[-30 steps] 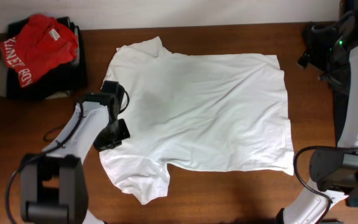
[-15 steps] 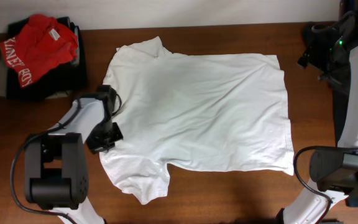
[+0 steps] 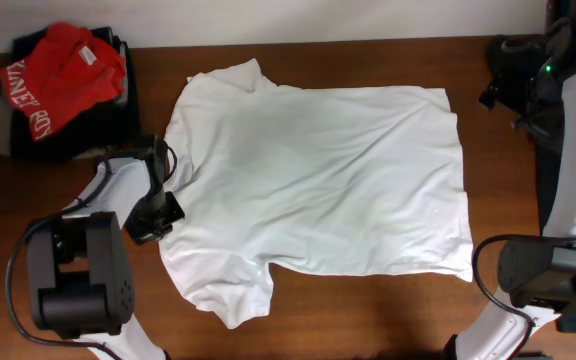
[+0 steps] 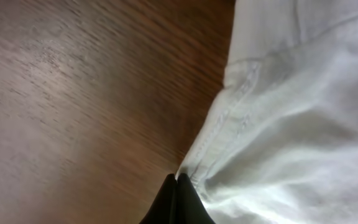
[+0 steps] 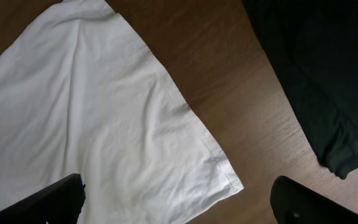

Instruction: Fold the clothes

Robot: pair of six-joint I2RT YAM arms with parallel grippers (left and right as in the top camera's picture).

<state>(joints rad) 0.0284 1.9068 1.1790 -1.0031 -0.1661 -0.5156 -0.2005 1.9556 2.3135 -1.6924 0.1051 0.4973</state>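
Observation:
The clothes are a white T-shirt (image 3: 328, 180) spread flat on the brown table (image 3: 528, 220), plain side up, sleeves toward the left. My left gripper (image 3: 158, 215) sits at the shirt's left edge. In the left wrist view its fingers (image 4: 178, 183) are pressed together low over the wood, their tips touching a stitched hem (image 4: 229, 124), with no cloth visible between them. My right gripper (image 5: 182, 205) hangs wide open above the shirt's hem corner (image 5: 225, 174), holding nothing. From overhead the right gripper (image 3: 495, 92) is at the far right of the table.
A pile with a red lettered shirt (image 3: 63, 75) on dark garments (image 3: 78, 135) sits at the back left corner. Dark fabric (image 5: 316, 74) lies on the wood beyond the shirt's corner in the right wrist view. The right arm's base (image 3: 538, 275) stands at the front right.
My left gripper has slid leftward off the shirt's body to its left edge, staying shut. The shirt has barely shifted. The right arm has not moved.

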